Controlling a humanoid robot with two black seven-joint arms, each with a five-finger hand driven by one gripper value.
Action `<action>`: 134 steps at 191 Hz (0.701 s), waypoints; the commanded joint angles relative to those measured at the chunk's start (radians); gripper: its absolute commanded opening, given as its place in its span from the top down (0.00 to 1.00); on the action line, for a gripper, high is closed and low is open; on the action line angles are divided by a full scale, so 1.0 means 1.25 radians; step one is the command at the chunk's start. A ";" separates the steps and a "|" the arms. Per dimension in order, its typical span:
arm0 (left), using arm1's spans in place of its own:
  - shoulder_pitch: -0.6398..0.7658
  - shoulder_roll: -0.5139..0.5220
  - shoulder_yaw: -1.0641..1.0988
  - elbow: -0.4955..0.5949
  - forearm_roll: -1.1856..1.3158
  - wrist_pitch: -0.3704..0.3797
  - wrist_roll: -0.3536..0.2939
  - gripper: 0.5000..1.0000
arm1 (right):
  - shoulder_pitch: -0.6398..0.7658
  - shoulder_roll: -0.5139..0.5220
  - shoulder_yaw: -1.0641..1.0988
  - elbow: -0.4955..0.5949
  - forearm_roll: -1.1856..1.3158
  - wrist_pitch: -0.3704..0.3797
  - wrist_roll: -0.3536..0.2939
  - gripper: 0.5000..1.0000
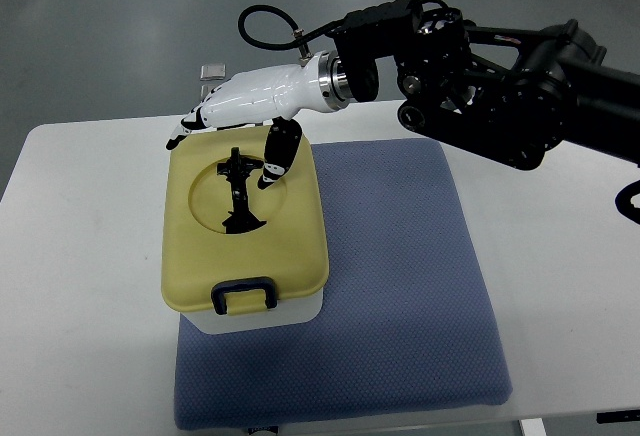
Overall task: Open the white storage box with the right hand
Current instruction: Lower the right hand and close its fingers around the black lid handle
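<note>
The storage box (245,256) has a white base and a pale yellow lid (195,246). It stands on the left part of a blue mat (400,276). A dark blue latch handle (245,294) sits at the lid's front edge, and a black handle (238,196) lies in a round recess on top. The lid lies flat on the box. My right hand (225,131) reaches in from the right over the box's back edge. Its fingertips (185,131) extend past the back left corner. Its thumb (275,161) points down onto the lid by the recess. The fingers are spread and hold nothing.
The mat lies on a white table (560,286). A small clear object (212,74) is beyond the table's back edge, just behind the hand. My black right forearm (500,86) spans the upper right, with a cable loop (265,26) above the wrist.
</note>
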 commanded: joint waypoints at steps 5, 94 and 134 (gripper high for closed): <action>0.000 0.000 0.000 0.002 0.000 0.000 0.000 0.00 | -0.011 0.003 0.000 0.000 -0.001 -0.007 0.000 0.16; 0.000 0.000 0.000 0.001 0.000 0.000 0.000 0.00 | -0.028 0.006 -0.003 0.000 -0.002 -0.044 0.014 1.00; 0.001 0.000 0.000 0.002 0.000 0.000 0.000 0.00 | -0.019 0.004 0.006 0.001 0.000 -0.055 0.018 1.00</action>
